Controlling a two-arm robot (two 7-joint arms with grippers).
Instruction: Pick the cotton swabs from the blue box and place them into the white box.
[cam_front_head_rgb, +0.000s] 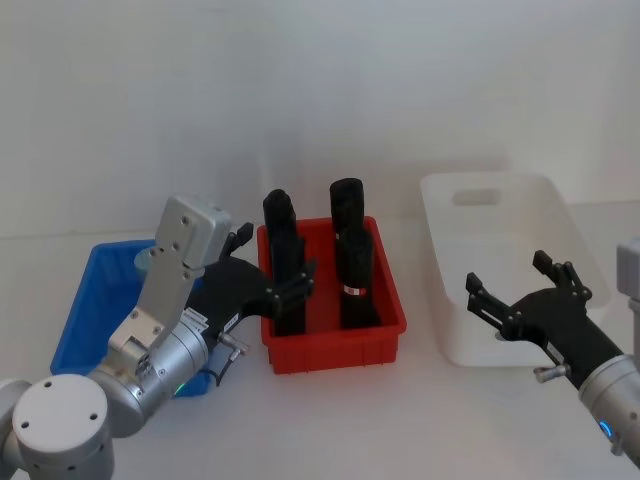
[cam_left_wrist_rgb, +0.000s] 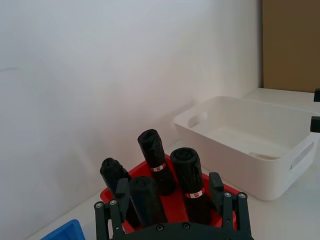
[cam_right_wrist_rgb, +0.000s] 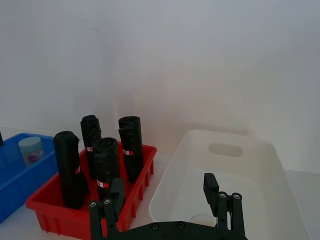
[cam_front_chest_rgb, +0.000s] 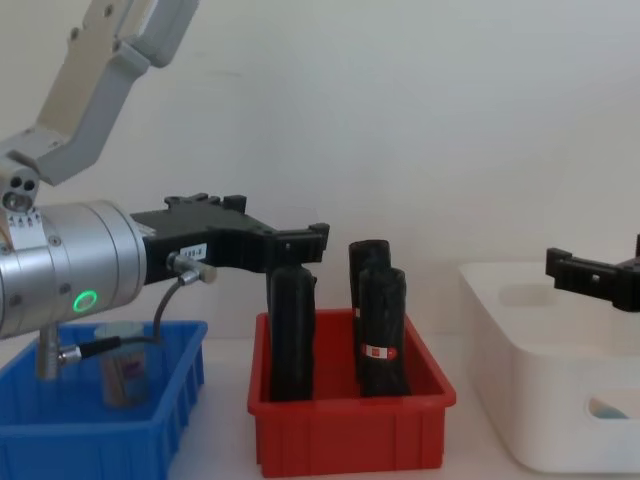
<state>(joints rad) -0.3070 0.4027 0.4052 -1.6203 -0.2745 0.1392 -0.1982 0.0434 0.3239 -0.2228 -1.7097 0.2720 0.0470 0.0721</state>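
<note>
- your left hand (cam_front_head_rgb: 268, 265), fingers apart and empty, hangs above where the shallow bright blue plastic box (cam_front_head_rgb: 80, 305) meets the red plastic bin (cam_front_head_rgb: 335, 345) of black rolls (cam_front_head_rgb: 350, 265).
- a clear, blue-lidded jar of cotton swabs (cam_right_wrist_rgb: 31, 150) stands in the blue box.
- your right hand (cam_front_head_rgb: 515, 280), fingers apart, hovers over the large white plastic box (cam_front_head_rgb: 575, 230).

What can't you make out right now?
- Shallow blue plastic box: head view, left arm covers most; blue-lidded swab jars uncountable.
- Tall white plastic tub: head view, open right gripper hides its near floor.
- Pale round item inside: right wrist view, gripper body covers part.
</note>
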